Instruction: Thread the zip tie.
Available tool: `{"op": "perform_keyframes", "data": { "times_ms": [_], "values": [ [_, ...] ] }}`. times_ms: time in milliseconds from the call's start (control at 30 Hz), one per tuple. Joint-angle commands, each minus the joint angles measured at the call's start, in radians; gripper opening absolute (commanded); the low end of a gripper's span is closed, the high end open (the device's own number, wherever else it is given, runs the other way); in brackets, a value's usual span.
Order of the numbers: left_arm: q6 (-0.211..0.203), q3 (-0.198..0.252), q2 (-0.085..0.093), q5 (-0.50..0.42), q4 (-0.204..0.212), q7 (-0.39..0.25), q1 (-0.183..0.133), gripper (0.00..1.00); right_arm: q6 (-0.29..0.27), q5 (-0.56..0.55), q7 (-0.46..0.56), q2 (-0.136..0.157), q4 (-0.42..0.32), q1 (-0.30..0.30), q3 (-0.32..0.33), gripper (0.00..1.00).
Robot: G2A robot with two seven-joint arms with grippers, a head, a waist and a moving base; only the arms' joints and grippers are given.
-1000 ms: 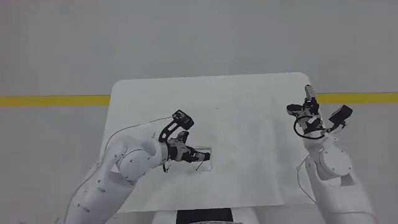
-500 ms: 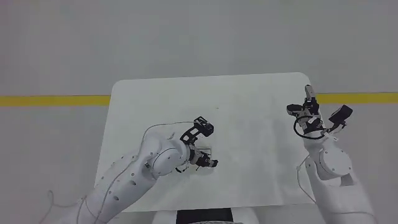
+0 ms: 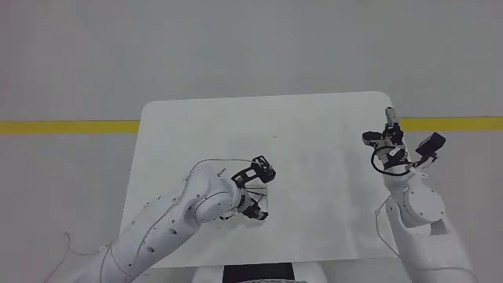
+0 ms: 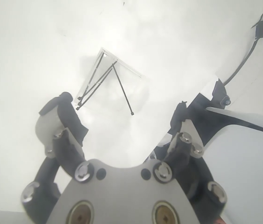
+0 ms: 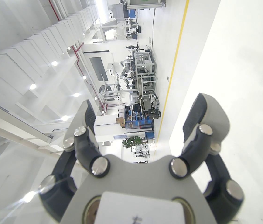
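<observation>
looking down in the top view, the left gripper (image 3: 255, 208) is hanging low over the white table (image 3: 165, 126) at about 6 o'clock from its middle. the right gripper (image 3: 390, 118) is sitting at the 3 o'clock edge, well apart from it and pointing toward 12 o'clock. two yellow floor lines (image 3: 71, 126) are crossing the pale grey floor, one passing behind the table and one farther off toward 12 o'clock.

in the left wrist view, the left gripper's fingers (image 4: 70, 117) are standing wide apart and gripping nothing. just beyond them three black zip ties (image 4: 122, 89) are lying loose on a clear tray (image 4: 128, 67). two are crossing each other along one side, and the third is lying apart with its head toward the gripper. whether that head is resting on the tray or just off it is hard to tell. every tie is lying straight and unlooped, so by my judgement the threading is not yet begun. picking up a tie and feeding its tail through its head are both waiting to be done.

in the right wrist view, the right gripper's pads (image 5: 193, 117) are spreading wide and holding nothing. they are facing out past the table's edge into a bright factory hall with machine racks (image 5: 143, 71) and a potted plant (image 5: 133, 141).
</observation>
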Motion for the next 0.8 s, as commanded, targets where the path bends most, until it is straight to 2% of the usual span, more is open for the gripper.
{"op": "perform_keyframes", "data": {
  "times_ms": [0, 167, 267, 500, 600, 733, 767],
  "values": [
    [0.001, -0.001, 0.000, -0.001, 0.000, 0.002, 0.001, 1.00, 0.000, 0.000, 0.000, 0.000, 0.000, 0.000, 0.000, 1.00],
    [-0.006, 0.011, -0.001, 0.004, 0.013, 0.006, 0.002, 1.00, 0.000, 0.000, 0.000, 0.000, 0.000, 0.000, 0.000, 1.00],
    [0.023, 0.039, -0.008, 0.014, 0.028, -0.015, -0.019, 1.00, 0.000, 0.000, 0.000, 0.000, 0.000, 0.000, 0.000, 1.00],
    [0.023, 0.039, -0.008, 0.014, 0.028, -0.015, -0.019, 1.00, 0.000, 0.000, 0.000, 0.000, 0.000, 0.000, 0.000, 1.00],
    [0.023, 0.038, -0.007, 0.019, 0.016, 0.018, -0.016, 1.00, 0.000, 0.000, 0.000, 0.000, 0.000, 0.000, 0.000, 1.00],
    [0.020, 0.048, -0.004, 0.032, 0.002, 0.000, -0.018, 1.00, 0.000, 0.000, 0.000, 0.000, 0.000, 0.000, 0.000, 1.00],
    [0.021, 0.051, -0.003, 0.035, 0.000, -0.005, -0.020, 0.89, 0.000, 0.000, 0.000, 0.000, 0.000, 0.000, 0.000, 1.00]
  ]
}}
